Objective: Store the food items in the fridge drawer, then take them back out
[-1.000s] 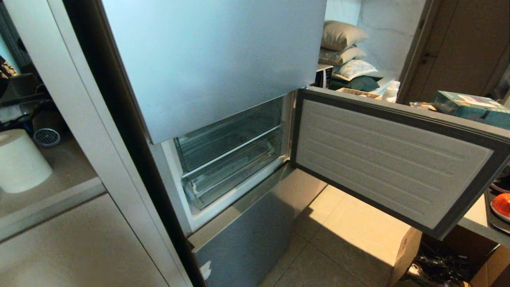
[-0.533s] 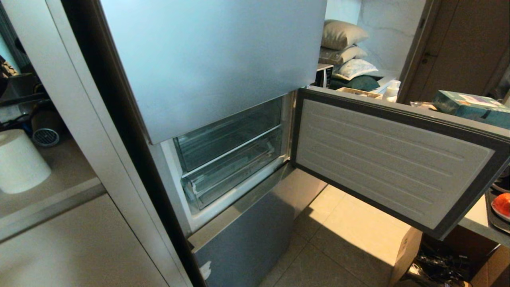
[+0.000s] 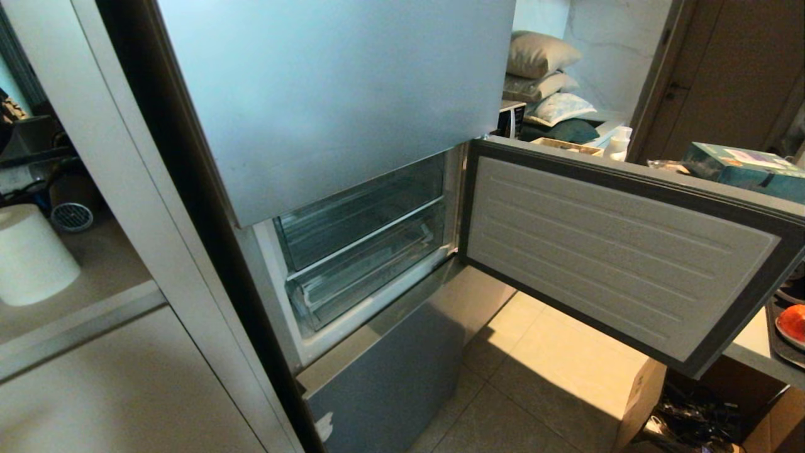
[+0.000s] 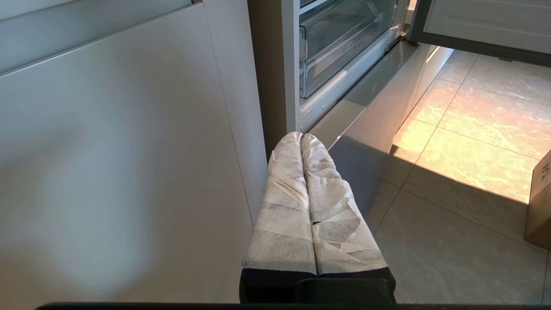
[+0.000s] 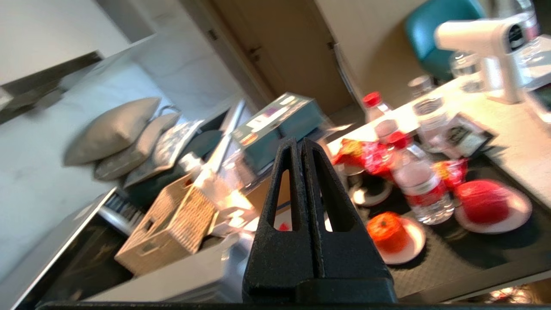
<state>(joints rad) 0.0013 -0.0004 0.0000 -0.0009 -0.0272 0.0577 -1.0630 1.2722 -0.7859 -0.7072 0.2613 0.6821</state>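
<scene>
The fridge drawer (image 3: 371, 270) is the lower clear bin in the open silver-blue fridge, pushed in, and it also shows in the left wrist view (image 4: 340, 56). Nothing red shows inside it. The food items lie on white plates on a dark tray: an orange-red piece (image 5: 387, 230) and a larger red piece (image 5: 484, 200). One orange-red piece (image 3: 793, 321) shows at the right edge of the head view. My right gripper (image 5: 300, 144) is shut and empty, in the air facing that tray. The left gripper (image 4: 300, 137), with white-wrapped fingers, is shut and parked low by the cabinet.
The fridge door (image 3: 616, 251) swings open to the right, over tiled floor. A cardboard box (image 3: 641, 402) stands on the floor under the counter. Water bottles (image 5: 417, 181), red snack packets (image 5: 366, 155), a wicker basket (image 5: 172, 224) and a teal box (image 5: 280, 125) crowd the counter.
</scene>
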